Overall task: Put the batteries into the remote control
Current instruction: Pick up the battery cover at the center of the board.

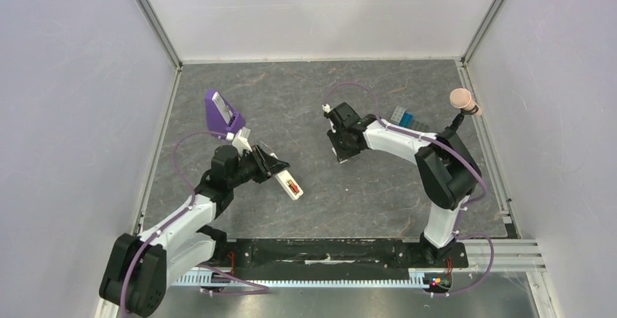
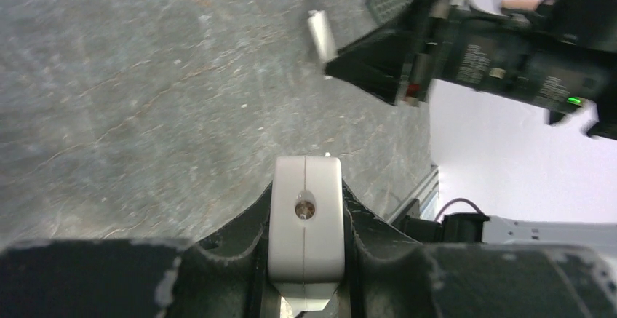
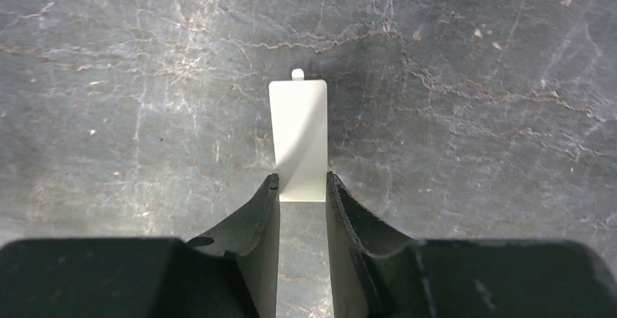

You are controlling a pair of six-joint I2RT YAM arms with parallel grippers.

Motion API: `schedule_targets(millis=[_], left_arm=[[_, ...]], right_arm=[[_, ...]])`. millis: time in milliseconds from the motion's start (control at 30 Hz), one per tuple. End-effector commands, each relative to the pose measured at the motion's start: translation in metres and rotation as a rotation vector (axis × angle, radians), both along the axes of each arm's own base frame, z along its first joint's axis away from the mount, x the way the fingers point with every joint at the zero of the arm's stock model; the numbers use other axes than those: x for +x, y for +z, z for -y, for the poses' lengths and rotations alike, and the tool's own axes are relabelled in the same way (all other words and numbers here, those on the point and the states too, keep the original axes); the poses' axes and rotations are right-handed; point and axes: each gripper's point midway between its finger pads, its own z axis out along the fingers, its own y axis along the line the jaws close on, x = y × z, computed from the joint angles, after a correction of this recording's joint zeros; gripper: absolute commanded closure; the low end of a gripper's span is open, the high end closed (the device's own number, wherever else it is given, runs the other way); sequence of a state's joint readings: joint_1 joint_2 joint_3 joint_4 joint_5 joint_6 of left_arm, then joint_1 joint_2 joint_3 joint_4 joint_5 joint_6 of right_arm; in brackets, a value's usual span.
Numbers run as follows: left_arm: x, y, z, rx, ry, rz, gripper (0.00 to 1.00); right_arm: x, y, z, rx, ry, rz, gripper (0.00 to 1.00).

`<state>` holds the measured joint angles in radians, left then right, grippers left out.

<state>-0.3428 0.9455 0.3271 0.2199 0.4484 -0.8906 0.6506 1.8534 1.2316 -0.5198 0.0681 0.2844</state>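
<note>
- While the left gripper (image 1: 269,164) clamps the remote control (image 2: 305,216) by its long sides, the white bar sticks out past the fingers, held above the table (image 1: 378,194) and pointing towards its near edge, slanting to the right
- Seen from above, the remote's upper face is open near its far end, and a red-orange battery (image 1: 292,186) lies in that bay; the dark battery cannot be made out
- Over at the centre of the table, the right gripper (image 3: 302,183) is closed on a small white strip (image 3: 298,129), fingertips pressed on the two side edges of its near end
- That strip reaches forward beyond the fingers, with a small tab on its far end; whether it lies flat on the table or is raised cannot be told
- Behind the left gripper, near the left wall, is a purple stand (image 1: 218,110), well apart from the right gripper
</note>
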Motion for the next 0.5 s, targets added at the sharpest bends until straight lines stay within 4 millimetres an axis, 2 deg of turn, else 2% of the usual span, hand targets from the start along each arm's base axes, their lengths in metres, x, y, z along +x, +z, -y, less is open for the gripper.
schedule_targets(millis=[0, 233, 467], left_arm=[[0.011, -0.008, 0.002, -0.051, 0.091, 0.015, 0.95], [0.014, -0.035, 0.022, -0.042, 0.243, -0.016, 0.95], [0.022, -0.038, 0.042, -0.014, 0.229, 0.021, 0.95]], right_arm=[[-0.007, 0.026, 0.001, 0.065, -0.019, 0.038, 0.77], [-0.03, 0.017, 0.006, 0.104, -0.022, 0.001, 0.78], [-0.05, 0.029, -0.004, 0.212, 0.05, -0.018, 0.78]])
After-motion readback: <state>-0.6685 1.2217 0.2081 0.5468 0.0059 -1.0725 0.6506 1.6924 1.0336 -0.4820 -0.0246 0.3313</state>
